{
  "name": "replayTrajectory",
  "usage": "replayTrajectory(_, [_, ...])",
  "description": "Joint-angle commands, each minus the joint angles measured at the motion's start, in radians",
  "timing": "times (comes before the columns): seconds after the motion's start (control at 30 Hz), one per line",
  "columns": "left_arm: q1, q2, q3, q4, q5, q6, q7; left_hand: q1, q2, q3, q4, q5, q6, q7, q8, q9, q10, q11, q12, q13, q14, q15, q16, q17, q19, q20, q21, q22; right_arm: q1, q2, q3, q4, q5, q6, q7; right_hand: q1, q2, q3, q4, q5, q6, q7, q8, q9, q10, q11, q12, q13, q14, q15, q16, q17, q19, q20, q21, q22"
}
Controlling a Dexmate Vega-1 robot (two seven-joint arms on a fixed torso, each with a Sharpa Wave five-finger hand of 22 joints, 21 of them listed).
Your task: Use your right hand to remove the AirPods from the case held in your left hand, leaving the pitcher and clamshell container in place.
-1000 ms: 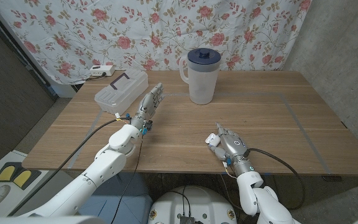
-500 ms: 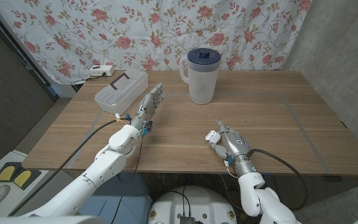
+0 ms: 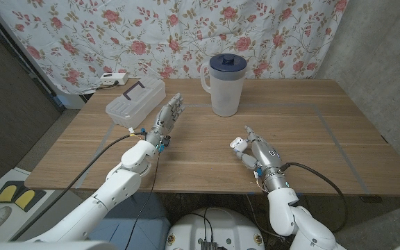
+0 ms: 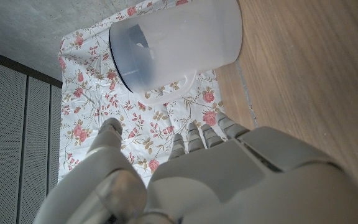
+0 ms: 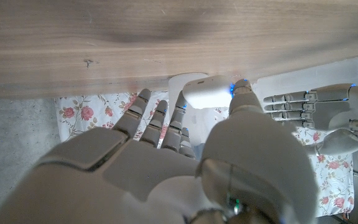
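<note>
— Looking at the head view, where's the case right now?

— It's with my right hand (image 3: 259, 158), near the front edge of the table (image 3: 311, 132), right of centre. The white AirPods case (image 3: 237, 144) sits pinched between the thumb and a fingertip. The right wrist view shows the same: the case (image 5: 207, 92) held at the tips, other fingers stretched out.

— So not in the left hand, as the task words it?

— No. My left hand (image 3: 167, 117) is up over the left part of the table with fingers straight and apart, holding nothing. It stands just right of the clamshell container (image 3: 135, 101), and I can't tell whether it touches it.

— Any earbuds out yet?

— None that I can see on the wood. I can't tell whether the lid is open; the case is too small in these pictures. My judgement: removal hasn't begun. The case likely needs passing to the left hand first, then opening, then the buds come out with the right.

— And the things to leave alone?

— The pitcher (image 3: 225, 85) stands upright at the far side, centre, well apart from both hands. The container lies far left.
</note>
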Motion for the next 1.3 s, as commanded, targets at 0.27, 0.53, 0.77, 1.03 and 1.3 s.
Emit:
replayTrajectory(0.27, [-0.016,-0.068,0.030,0.070,-0.006,-0.093,-0.042,0.005,-0.005,-0.001,0.000,-0.001,-0.025,0.002,0.004,0.002,0.008,-0.005,0.003,0.005,-0.011,0.000,-0.002,0.002,-0.005,-0.001,0.000,0.005,0.034,0.022,0.057,-0.002,0.138,0.070,-0.038,0.006,0.002,0.012,0.004,0.011,0.005,-0.001,0.000,0.004,0.050,-0.048,0.015,0.007,0.004,-0.038,0.007,0.008,0.002,0.004,0.001,0.003])
replayTrajectory(0.53, [-0.016,-0.083,0.043,0.059,0.029,-0.110,-0.023,0.007,-0.005,-0.001,-0.002,0.000,0.044,-0.009,0.029,0.002,0.008,-0.002,0.003,0.005,-0.012,-0.001,-0.002,0.001,-0.006,-0.002,0.000,0.005,0.051,0.008,0.088,-0.018,0.169,0.100,-0.046,0.006,-0.001,0.015,0.007,0.019,0.012,-0.002,-0.001,0.004,0.054,-0.053,0.022,0.012,0.007,-0.041,0.007,0.013,0.001,0.001,0.000,0.003])
replayTrajectory(0.77, [-0.023,-0.105,0.072,0.072,0.041,-0.119,-0.047,0.009,-0.004,-0.001,-0.003,0.001,0.072,-0.013,0.035,0.003,0.020,-0.007,0.008,0.005,-0.013,-0.003,-0.002,0.001,-0.008,-0.001,-0.001,0.005,0.049,0.001,0.108,-0.031,0.193,0.105,-0.047,0.007,-0.002,0.017,0.007,0.023,0.016,-0.003,-0.002,0.004,0.056,-0.050,0.026,0.014,0.012,-0.041,0.009,0.015,0.004,0.002,0.000,0.003])
replayTrajectory(1.03, [-0.015,-0.137,0.079,0.087,0.065,-0.151,-0.024,0.010,-0.001,0.000,-0.003,0.001,0.106,-0.010,0.043,0.004,0.020,-0.008,0.008,0.006,-0.014,-0.004,-0.002,0.001,-0.008,-0.001,0.000,0.005,0.045,0.004,0.128,-0.047,0.221,0.109,-0.057,0.001,-0.003,0.018,0.012,0.027,0.021,-0.009,-0.003,0.004,0.049,-0.050,0.028,0.017,0.005,-0.040,0.006,0.019,0.000,0.004,-0.002,0.003])
replayTrajectory(1.3, [-0.004,-0.202,0.086,0.112,0.089,-0.221,0.001,0.017,0.006,0.004,-0.004,0.004,0.164,-0.008,0.055,0.006,0.036,-0.020,0.014,0.006,-0.016,-0.011,-0.002,0.001,-0.012,-0.002,-0.001,0.005,0.040,0.002,0.152,-0.081,0.245,0.108,-0.059,-0.003,-0.005,0.017,0.014,0.029,0.024,-0.010,-0.003,0.004,0.048,-0.048,0.029,0.019,0.005,-0.039,0.006,0.021,-0.001,0.004,-0.002,0.004])
